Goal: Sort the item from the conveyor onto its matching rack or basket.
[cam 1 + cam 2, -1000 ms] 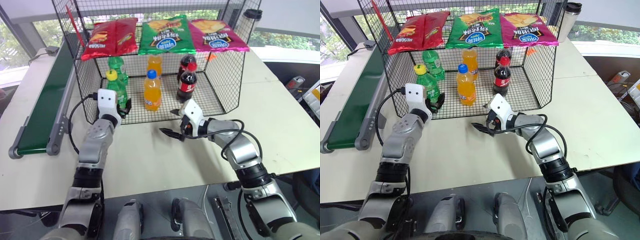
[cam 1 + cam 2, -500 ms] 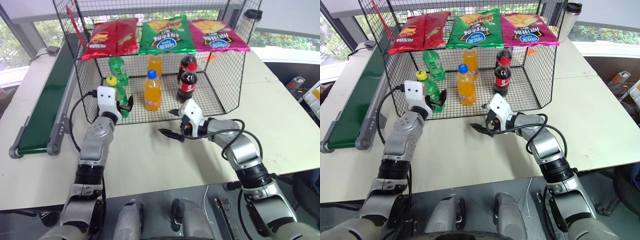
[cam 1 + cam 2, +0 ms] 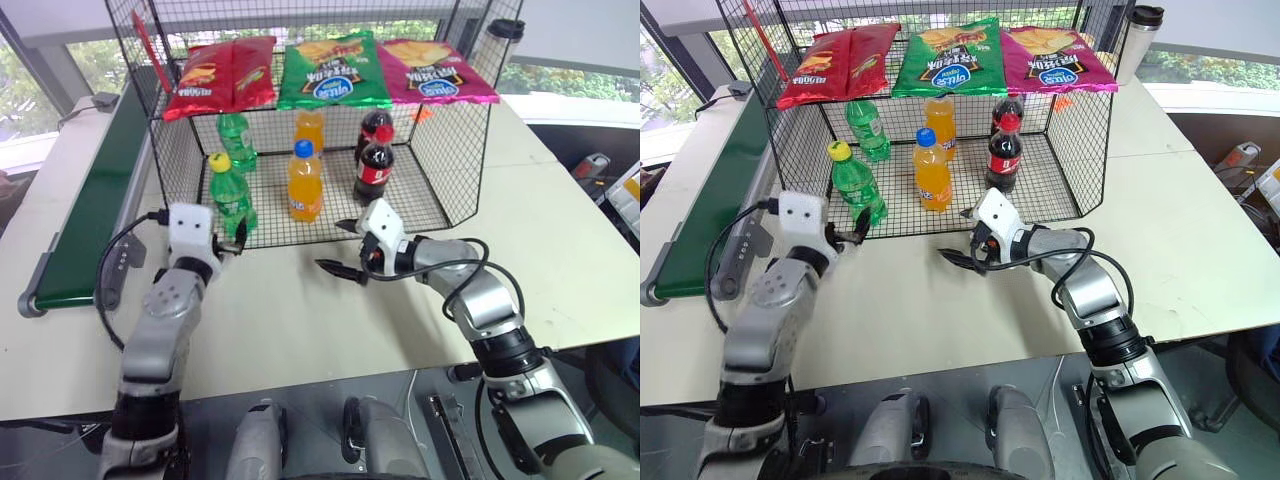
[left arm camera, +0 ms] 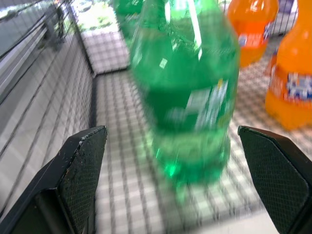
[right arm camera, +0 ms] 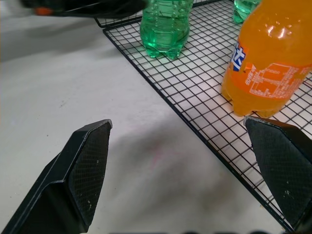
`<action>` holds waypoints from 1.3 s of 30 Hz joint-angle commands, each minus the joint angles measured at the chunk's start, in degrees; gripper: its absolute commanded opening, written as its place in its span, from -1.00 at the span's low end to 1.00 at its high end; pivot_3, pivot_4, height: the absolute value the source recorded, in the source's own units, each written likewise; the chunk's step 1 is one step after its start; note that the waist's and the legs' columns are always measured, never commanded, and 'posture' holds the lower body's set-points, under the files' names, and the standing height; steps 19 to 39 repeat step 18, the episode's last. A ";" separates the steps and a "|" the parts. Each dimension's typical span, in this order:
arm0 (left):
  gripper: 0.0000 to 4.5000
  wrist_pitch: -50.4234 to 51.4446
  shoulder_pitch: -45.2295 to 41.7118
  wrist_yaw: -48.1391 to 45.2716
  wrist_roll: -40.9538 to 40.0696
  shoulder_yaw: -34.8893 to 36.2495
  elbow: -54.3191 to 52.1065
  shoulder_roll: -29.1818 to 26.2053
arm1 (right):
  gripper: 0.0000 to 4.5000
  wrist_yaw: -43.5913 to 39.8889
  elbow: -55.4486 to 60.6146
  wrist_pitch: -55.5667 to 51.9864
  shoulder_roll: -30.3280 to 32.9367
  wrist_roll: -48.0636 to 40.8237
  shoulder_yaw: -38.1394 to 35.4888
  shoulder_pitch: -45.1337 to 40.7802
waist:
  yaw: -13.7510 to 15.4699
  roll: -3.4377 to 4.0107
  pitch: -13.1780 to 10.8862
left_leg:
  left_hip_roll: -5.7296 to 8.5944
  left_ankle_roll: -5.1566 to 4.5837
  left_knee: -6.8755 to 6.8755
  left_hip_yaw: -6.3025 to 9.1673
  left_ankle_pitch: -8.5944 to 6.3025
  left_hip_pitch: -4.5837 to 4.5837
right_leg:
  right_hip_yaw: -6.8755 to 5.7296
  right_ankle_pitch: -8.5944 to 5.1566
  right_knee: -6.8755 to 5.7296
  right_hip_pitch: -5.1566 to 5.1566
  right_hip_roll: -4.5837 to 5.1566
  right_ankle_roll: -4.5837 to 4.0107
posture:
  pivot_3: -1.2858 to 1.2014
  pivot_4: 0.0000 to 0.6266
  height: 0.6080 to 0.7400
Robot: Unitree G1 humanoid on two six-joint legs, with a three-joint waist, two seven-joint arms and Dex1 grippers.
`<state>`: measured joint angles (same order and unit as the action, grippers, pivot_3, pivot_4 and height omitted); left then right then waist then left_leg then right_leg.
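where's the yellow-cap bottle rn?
Head views: yellow-cap bottle stands upright on the cage floor, front-left corner, left of the orange bottle, just beyond the open left gripper.

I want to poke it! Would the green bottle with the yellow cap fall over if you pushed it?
Probably, if pushed near the top: the green bottle is tall and narrow and stands upright on the wire cage floor. Its round sides would likely let it roll afterwards. The smooth plastic looks a bit slippery.

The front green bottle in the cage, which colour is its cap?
Yellow cap; it shows best in the right eye view.
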<state>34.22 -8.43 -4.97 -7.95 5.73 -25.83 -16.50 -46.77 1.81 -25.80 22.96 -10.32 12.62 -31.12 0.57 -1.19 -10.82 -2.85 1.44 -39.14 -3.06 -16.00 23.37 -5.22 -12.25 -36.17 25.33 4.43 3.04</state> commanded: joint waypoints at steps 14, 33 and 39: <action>0.98 5.21 16.09 -2.30 -5.16 1.65 -17.27 2.83 | 1.00 -1.84 0.81 1.07 -0.26 -1.41 -0.94 -0.87 | 0.19 0.02 0.01 | 0.00 0.00 -0.01 0.05 0.00 -0.01 | 0.00 -0.02 0.00 0.00 -0.01 -0.04 | 0.03 -0.52 1.00; 0.98 5.47 15.42 -2.06 -4.88 1.55 -17.18 2.65 | 1.00 -3.53 2.08 1.00 0.81 -2.10 -0.92 0.74 | 0.15 0.02 0.01 | 0.01 0.00 -0.02 0.04 0.00 -0.01 | 0.01 -0.02 0.01 -0.01 0.00 -0.04 | 0.03 -0.52 1.00; 0.98 5.47 15.42 -2.06 -4.88 1.55 -17.18 2.65 | 1.00 -3.53 2.08 1.00 0.81 -2.10 -0.92 0.74 | 0.15 0.02 0.01 | 0.01 0.00 -0.02 0.04 0.00 -0.01 | 0.01 -0.02 0.01 -0.01 0.00 -0.04 | 0.03 -0.52 1.00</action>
